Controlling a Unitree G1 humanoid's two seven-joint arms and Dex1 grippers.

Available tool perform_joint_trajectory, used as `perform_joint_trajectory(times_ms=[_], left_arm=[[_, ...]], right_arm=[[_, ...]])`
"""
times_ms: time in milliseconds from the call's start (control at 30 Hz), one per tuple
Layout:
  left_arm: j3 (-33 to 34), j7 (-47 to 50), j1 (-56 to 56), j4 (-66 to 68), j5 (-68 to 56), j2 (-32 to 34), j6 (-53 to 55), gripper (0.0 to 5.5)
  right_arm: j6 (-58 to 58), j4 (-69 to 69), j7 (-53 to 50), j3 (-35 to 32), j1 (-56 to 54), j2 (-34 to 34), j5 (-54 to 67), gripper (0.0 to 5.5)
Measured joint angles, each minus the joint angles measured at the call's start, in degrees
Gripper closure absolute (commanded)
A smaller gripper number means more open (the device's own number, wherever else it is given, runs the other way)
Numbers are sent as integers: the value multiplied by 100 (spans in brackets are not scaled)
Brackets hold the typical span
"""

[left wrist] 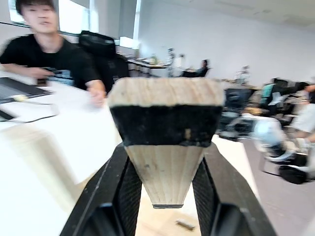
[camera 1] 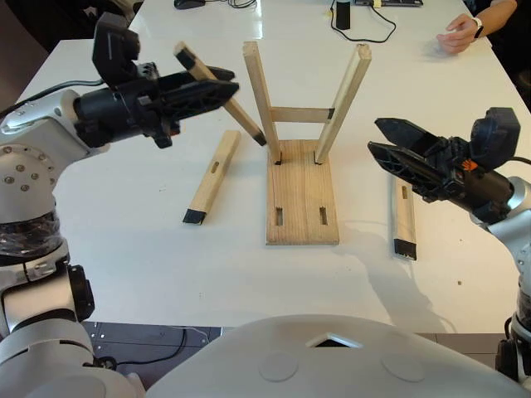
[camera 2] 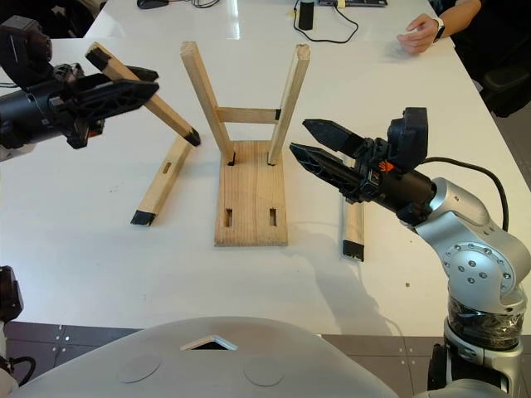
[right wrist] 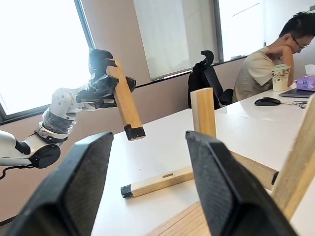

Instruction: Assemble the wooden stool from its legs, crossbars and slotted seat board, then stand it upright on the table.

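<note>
The slotted seat board (camera 1: 301, 207) lies flat mid-table. Two legs (camera 1: 262, 98) stand tilted in its far slots, joined by a crossbar (camera 1: 300, 114). My left gripper (camera 1: 226, 83) is shut on a second crossbar (camera 1: 241, 118), held aslant in the air left of the standing legs; its black-tipped end fills the left wrist view (left wrist: 165, 142). A loose leg (camera 1: 211, 177) lies on the table below it. My right gripper (camera 1: 375, 135) hovers open to the right of the board, with nothing between its fingers (right wrist: 86, 182). Another loose leg (camera 1: 404, 220) lies under it.
The white table (camera 1: 124, 257) has free room at the front on both sides of the board. At the far edge are a black cable and cylinder (camera 1: 343, 15), a mouse (camera 1: 189, 3) and a person's hand (camera 1: 455, 35) at the far right.
</note>
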Motion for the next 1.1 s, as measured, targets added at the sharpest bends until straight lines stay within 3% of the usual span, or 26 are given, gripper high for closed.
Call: perform_joint_trajectory(times_ms=[233,467,600,833,1100], left_arm=[[-887,-861,127,2461,2862,280,-2282,421],[-1291,-1241,755,3162,4160,210,-3888,421],[-1279,-1678,1184,2587,4063,205,-3979,421],[-1231,-2286,2009,995,3445,315,-3221,421],[-961,-1958,1497,965,3379,231,-2897,421]], right_arm=[[-237,-166,-28,167,262,153,-442,282],[-353,-194,85,316,409,152,-823,282],[-436,-190,126,348,415,152,-936,282],[-463,-190,132,438,494,152,-1099,282],[-522,-137,173,469,518,151,-1237,282]])
